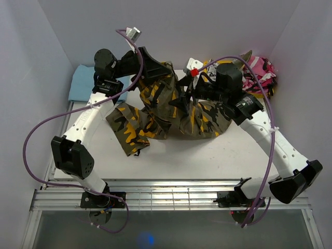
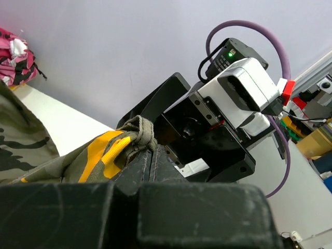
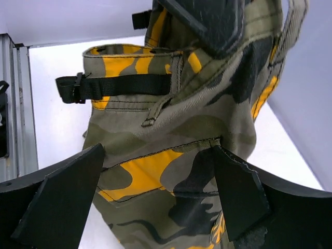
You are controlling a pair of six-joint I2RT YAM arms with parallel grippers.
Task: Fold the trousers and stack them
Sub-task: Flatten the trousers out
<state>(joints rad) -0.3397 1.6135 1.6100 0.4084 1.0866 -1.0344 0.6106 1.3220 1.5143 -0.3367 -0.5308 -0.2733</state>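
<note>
The trousers [image 1: 174, 106], camouflage in olive, orange-yellow and black, lie crumpled in the middle of the white table [image 1: 207, 155], with one leg spread toward the front left. My left gripper [image 1: 162, 68] is shut on a bunched edge of the trousers [image 2: 136, 132] at the back and holds it lifted. In the left wrist view its fingertips [image 2: 148, 151] are pressed together on the fabric. My right gripper [image 3: 158, 174] is open, its fingers [image 3: 70, 199] standing apart on either side of a pocket panel of the trousers [image 3: 171, 129]. In the top view the right gripper [image 1: 185, 92] hovers over the trousers' middle.
A blue cloth [image 1: 85, 83] lies at the back left. A pink camouflage garment [image 1: 259, 72] is piled at the back right, also seen in the left wrist view [image 2: 15, 57]. White walls close in on three sides. A metal rail [image 1: 171, 197] runs along the near edge.
</note>
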